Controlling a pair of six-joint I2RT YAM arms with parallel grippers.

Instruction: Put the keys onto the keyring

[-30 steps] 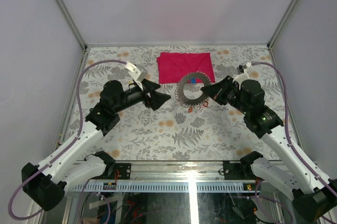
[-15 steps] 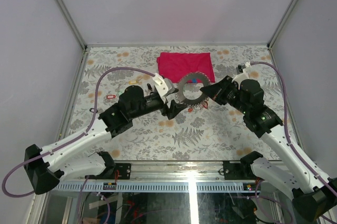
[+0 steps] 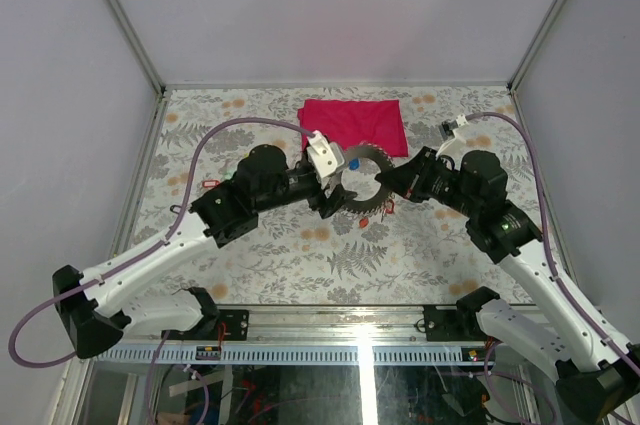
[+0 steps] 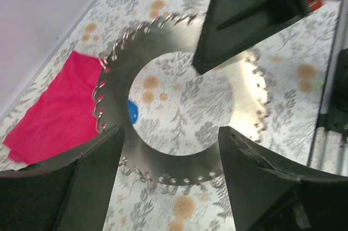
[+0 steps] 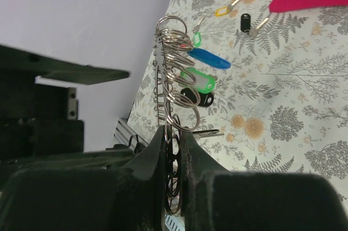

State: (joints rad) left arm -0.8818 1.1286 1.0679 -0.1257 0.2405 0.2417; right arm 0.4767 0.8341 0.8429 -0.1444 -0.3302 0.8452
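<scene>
The keyring (image 3: 357, 183) is over the middle of the table (image 3: 400, 245), just near of the red cloth (image 3: 353, 125). The right gripper (image 3: 384, 181) is clamped on its right rim, and the right wrist view shows the ring edge-on, pinched between the two fingers (image 5: 147, 157). Small split rings (image 5: 173, 35) line its outer edge, and a blue tag (image 5: 209, 58), a green tag (image 5: 198, 81) and a black tag (image 5: 196, 99) hang among them. The left gripper (image 3: 335, 201) is at the ring's near-left edge with its jaws wide apart, holding nothing; from its wrist camera the ring's open centre shows between its two fingers (image 4: 92, 176). The ring is lifted off the table. On the left part of the table loose keys lie well apart from the ring: a yellow-tagged key (image 5: 223, 11), a black-tagged key (image 5: 246, 22) and a red-tagged key (image 3: 210, 183).
</scene>
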